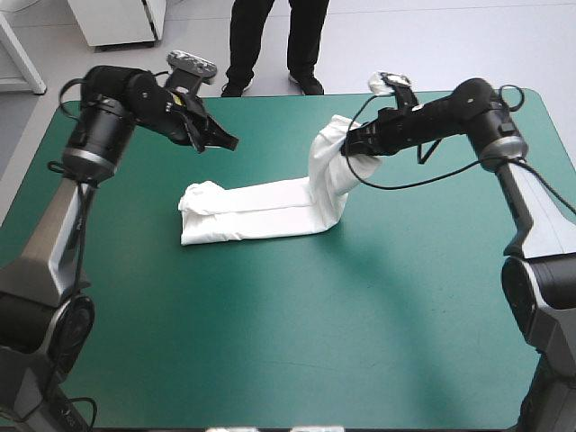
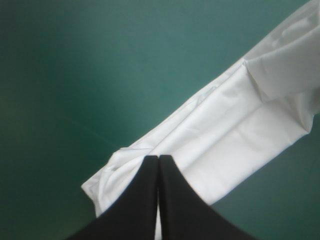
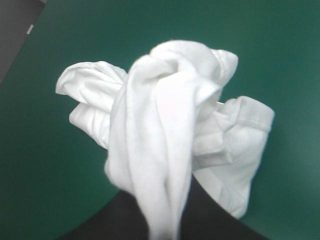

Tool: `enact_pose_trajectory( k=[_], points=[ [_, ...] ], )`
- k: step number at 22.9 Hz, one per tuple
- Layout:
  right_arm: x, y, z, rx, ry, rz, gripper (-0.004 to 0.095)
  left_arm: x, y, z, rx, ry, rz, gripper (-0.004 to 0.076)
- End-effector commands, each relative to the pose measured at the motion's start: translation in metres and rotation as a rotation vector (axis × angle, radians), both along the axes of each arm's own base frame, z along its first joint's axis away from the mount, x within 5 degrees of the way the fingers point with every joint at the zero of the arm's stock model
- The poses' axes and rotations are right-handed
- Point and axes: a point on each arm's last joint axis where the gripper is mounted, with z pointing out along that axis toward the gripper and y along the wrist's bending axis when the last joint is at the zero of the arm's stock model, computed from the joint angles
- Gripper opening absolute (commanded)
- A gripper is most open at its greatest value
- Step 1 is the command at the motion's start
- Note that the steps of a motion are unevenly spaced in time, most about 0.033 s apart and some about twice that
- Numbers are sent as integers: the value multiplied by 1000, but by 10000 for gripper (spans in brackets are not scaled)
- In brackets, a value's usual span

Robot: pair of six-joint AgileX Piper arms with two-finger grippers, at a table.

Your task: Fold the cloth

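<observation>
The white T-shirt (image 1: 261,211) lies as a long folded strip across the middle of the teal-green table, its right end lifted. My right gripper (image 1: 346,147) is shut on that raised end, holding it above the table toward the far side. In the right wrist view the T-shirt (image 3: 165,130) drapes over my black fingers (image 3: 210,220) and hides their tips. My left gripper (image 1: 230,141) hovers shut and empty above the table, beyond the strip's left end. Seen from the left wrist, my left gripper (image 2: 158,159) forms a pointed arch over the T-shirt (image 2: 225,135).
Bare teal-green cover (image 1: 297,333) stretches between the T-shirt and the table's near edge, and more lies left of the strip.
</observation>
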Motion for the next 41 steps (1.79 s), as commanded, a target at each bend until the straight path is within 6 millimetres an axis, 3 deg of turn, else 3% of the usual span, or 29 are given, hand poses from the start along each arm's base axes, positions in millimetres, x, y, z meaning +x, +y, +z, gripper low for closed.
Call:
enact_pose_trajectory(
  k=[1,7,15,22,24,29,31,33,36,41],
  points=[
    [-22,34,48,106,-152,31,-13,-40,25,49,-41,-103,38,-9],
    [-31,81,39,123,-161,94,-13,-63,59,63,20,-163,137,-9],
    [-33,120,26,140,-139,169,-13,-78,103,73,69,-282,286,-9],
    [-21,145,9,145,-125,205,-13,-80,103,75,41,-285,285,-9],
    [-14,161,-12,135,-93,229,-13,-82,103,75,43,-275,285,-9],
    [-17,188,-25,144,-127,290,-6,-90,105,80,50,-281,288,-9],
    [-18,195,-24,163,-130,306,70,-94,105,81,49,-282,288,-9],
    [-19,196,-22,172,-128,316,280,-100,105,79,51,-276,288,-9],
    [-22,197,-13,191,-127,334,502,-103,106,73,56,-250,287,-9],
    [-19,186,2,166,-161,330,513,-112,106,76,53,-265,287,-9]
  ],
)
